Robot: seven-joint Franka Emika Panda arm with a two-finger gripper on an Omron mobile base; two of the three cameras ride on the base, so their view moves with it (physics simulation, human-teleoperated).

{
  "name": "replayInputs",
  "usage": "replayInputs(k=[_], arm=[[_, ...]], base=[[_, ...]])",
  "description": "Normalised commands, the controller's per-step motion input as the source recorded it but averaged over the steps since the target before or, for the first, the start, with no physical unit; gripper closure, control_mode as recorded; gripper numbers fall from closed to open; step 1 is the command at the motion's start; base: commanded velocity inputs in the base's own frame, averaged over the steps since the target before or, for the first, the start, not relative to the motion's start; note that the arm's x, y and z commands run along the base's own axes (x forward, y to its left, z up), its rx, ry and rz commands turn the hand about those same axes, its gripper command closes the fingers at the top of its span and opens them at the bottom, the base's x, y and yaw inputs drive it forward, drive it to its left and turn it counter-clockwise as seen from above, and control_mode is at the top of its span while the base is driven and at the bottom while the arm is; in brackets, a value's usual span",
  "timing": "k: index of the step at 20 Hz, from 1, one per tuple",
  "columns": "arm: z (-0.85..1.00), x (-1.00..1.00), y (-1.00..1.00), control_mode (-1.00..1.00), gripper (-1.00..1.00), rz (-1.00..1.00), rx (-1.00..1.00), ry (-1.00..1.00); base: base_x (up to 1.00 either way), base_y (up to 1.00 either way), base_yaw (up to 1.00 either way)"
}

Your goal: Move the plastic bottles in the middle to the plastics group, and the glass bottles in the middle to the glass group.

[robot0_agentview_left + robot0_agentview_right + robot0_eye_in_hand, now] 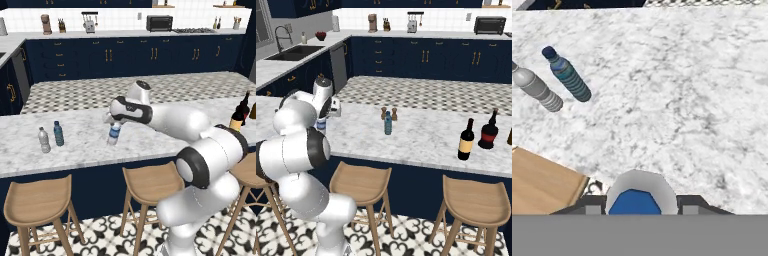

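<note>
Two small plastic water bottles, greyish clear (44, 140) and teal-blue with blue cap (58, 133), upright side by side at the left of the white marble counter (85, 150) in the left base view: the plastics group. Nearer the middle, gripper (113, 121) clamped on the neck of a clear water bottle with blue label and blue cap (114, 134), carried slightly tilted, base seemingly just off the marble. At far right, tall dark wine bottle with yellow-tan label (237, 118) beside a black bottle with red label (244, 108).

From the right base view: teal-tinted small water bottle (388, 123) waiting mid-counter, just in front of two small brown shakers (389, 113); yellow-labelled wine bottle near the red-labelled one, well apart from the middle.

Looking down from the hand view: blue cap between the two dark finger tips, group bottles up and to the left across bare marble, wooden stool seat (542, 182) below the counter edge.

Best carried level toward that pair, kept clear of both, lowered until the base sits flat just beside the teal-blue one, then released without knocking the row.
</note>
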Motion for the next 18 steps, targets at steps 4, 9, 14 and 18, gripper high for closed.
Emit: replayInputs(k=[4, 9, 14, 18], arm=[[0.0, 0.0, 1.0, -1.0, 1.0, 0.19, -0.04, 0.0], [-0.01, 0.17, 0.94, -1.0, 1.0, 0.09, -0.1, -0.07], [-0.03, 0.32, 0.76, -1.0, 1.0, 0.05, 0.0, 0.0], [-0.15, 0.34, 0.38, -1.0, 1.0, 0.06, 0.0, 0.06]], base=[[0.0, 0.0, 0.0], [0.0, 0.0, 0.0], [0.0, 0.0, 0.0], [0.0, 0.0, 0.0]])
